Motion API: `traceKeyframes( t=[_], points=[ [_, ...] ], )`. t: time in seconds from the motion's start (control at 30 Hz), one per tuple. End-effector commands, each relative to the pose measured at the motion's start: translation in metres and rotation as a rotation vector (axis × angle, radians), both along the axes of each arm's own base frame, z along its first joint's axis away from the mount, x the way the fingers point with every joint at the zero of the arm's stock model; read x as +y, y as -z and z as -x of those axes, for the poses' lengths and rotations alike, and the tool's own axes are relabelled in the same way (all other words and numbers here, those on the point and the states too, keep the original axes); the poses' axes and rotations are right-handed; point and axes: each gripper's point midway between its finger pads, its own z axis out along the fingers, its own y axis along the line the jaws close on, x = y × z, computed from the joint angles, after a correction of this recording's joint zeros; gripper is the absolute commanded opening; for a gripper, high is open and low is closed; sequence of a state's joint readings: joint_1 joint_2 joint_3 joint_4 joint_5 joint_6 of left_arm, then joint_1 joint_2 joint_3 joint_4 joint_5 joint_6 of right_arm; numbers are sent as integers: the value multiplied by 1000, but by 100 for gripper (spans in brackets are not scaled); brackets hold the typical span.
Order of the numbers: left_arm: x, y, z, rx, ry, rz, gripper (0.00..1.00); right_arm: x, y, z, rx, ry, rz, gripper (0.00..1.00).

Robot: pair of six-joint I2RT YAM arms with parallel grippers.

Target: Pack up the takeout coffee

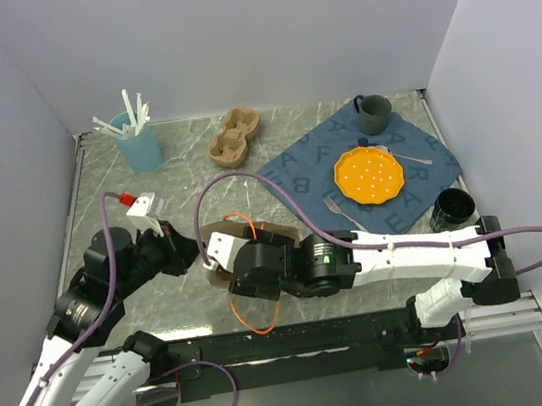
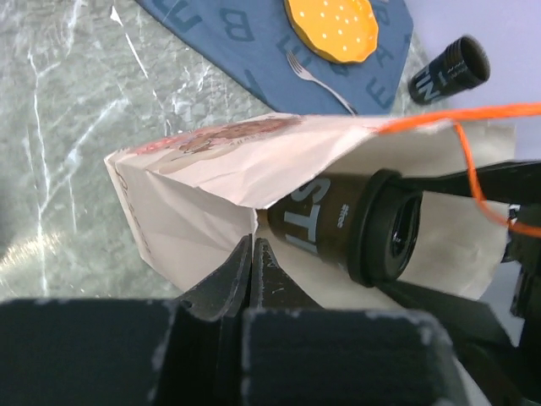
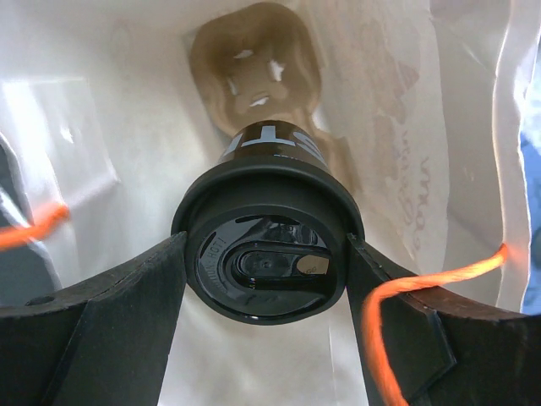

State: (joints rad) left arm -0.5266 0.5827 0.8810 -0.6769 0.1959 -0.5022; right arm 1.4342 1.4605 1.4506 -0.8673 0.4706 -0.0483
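Sliding the coffee cup (image 3: 266, 254) deeper into the paper bag (image 2: 186, 194) is judged to be the step in hand. The cup is tilted, lid up, just inside the bag's mouth, gripped at its lid between the spread fingers of the right gripper (image 3: 264, 264). The left gripper (image 2: 254, 249) is closed tight, apparently on the bag's lower lip, so the mouth is held open. The cup should be steered toward a well of the cardboard carrier (image 3: 254, 59) seen at the bag's far end, guided clear of the orange cord (image 3: 423, 288), and released only once seated. A second black cup (image 1: 451, 208) stands on the table, well apart.
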Motion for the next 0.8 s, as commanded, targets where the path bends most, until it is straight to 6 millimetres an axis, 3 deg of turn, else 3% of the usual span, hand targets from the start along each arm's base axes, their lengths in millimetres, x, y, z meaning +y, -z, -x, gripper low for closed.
traceKeyframes(
  t=[0.0, 0.03, 0.13, 0.2, 0.33, 0.4, 0.53, 0.67, 0.7, 0.73, 0.77],
  points=[
    [-10, -23, -13, -131, 73, -33, 1, 4, -32, -16, -111, -70, -73, 53],
    [-10, -15, -13, -128, 81, -44, 1, 6, -32, -19, -119, -82, -74, 54],
    [-14, -24, -12, -223, 116, -13, 1, 0, -30, -34, -106, -66, -63, 54],
    [-12, -41, -15, -320, 93, 20, 1, -4, -32, -43, -94, -76, -89, 54],
    [-15, -35, -24, -407, 108, -8, 1, -5, -41, -57, -89, -89, -96, 54],
    [-17, -39, -29, -471, 120, -19, 1, -6, -33, -61, -78, -91, -67, 54],
    [-25, -38, -27, -496, 174, -13, 1, 2, -25, -54, -40, -127, -59, 54],
    [-28, -20, -29, -417, 200, -58, 2, 7, -25, -54, -31, -118, -84, 53],
    [-24, -27, -30, -406, 174, -59, 6, 9, -27, -56, -40, -114, -102, 53],
    [-19, -14, -31, -308, 132, -74, 25, 8, -22, -55, -36, -111, -100, 53],
    [-11, -12, -36, -271, 66, -89, 36, 9, -22, -55, -34, -112, -106, 53]
  ],
)
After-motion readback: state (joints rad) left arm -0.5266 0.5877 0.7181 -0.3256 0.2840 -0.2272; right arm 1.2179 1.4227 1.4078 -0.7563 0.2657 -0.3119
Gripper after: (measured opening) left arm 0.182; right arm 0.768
